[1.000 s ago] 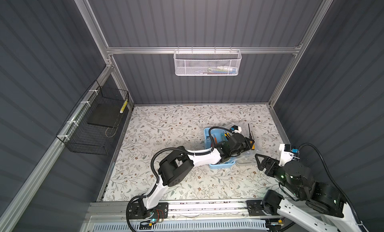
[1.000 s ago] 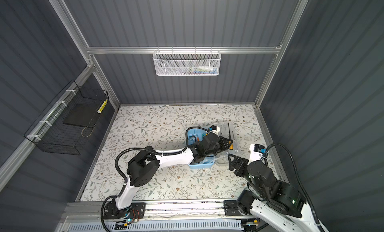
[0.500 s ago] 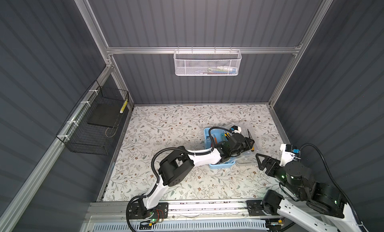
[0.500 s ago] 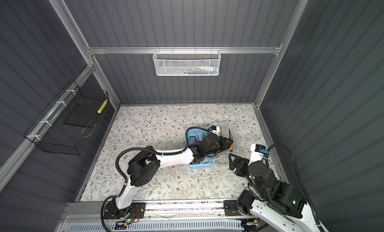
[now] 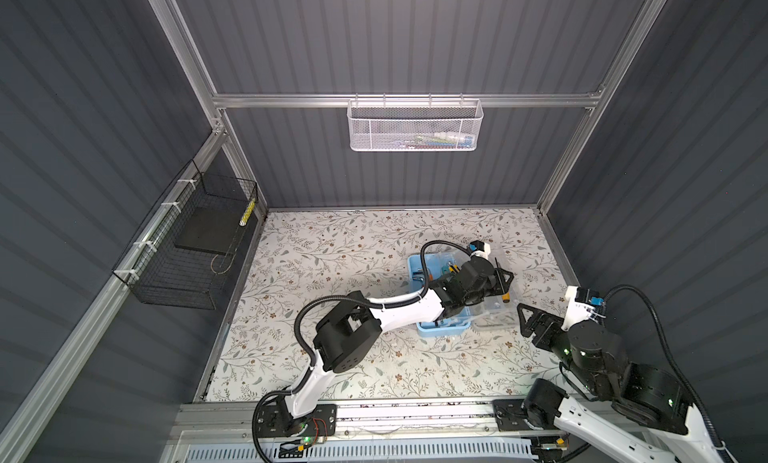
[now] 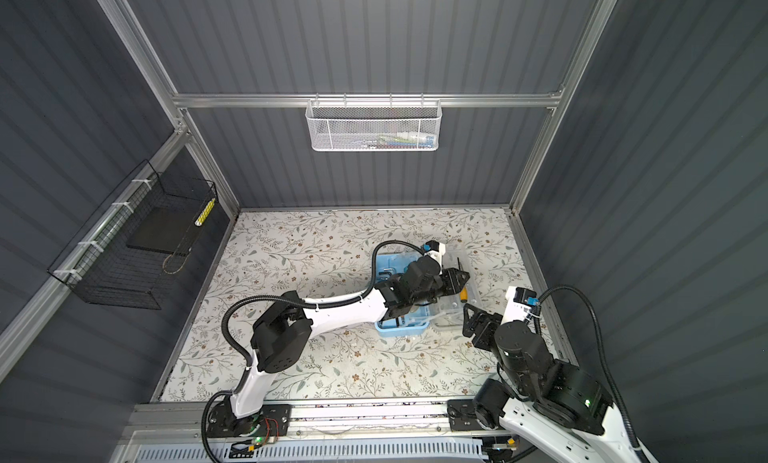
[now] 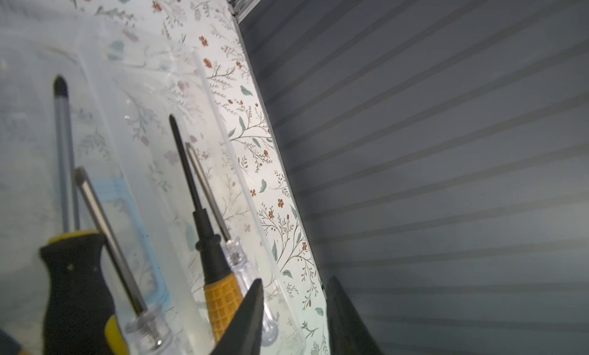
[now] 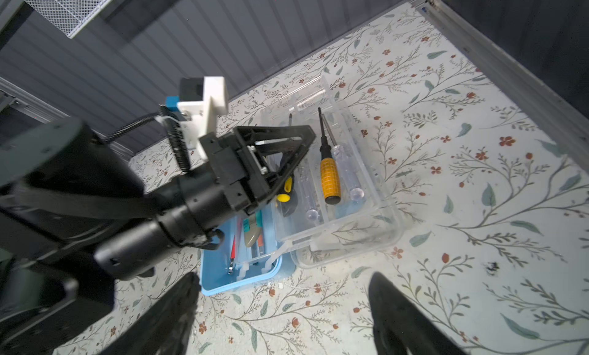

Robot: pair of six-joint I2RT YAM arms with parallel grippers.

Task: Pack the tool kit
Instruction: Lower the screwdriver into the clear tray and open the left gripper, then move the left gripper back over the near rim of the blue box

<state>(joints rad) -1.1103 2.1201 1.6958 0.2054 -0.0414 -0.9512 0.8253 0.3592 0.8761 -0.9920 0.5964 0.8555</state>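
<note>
With left gripper point(image 7: 295, 281) and right gripper point(image 8: 283, 275) spread empty, leave the likely light, rigid screwdriver point(image 8: 330, 175) with its ribbed orange handle in the lid and move the left gripper away.

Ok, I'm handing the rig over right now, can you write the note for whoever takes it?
Left gripper: open, empty, above the clear lid.
Right gripper: open, empty, beside that lid.
Lid lies open next to the blue box, holding the orange-handled screwdriver and three others; teal utility knife is in the box.
Done: visible tools are stowed.
Left: probably closing the lid.
</note>
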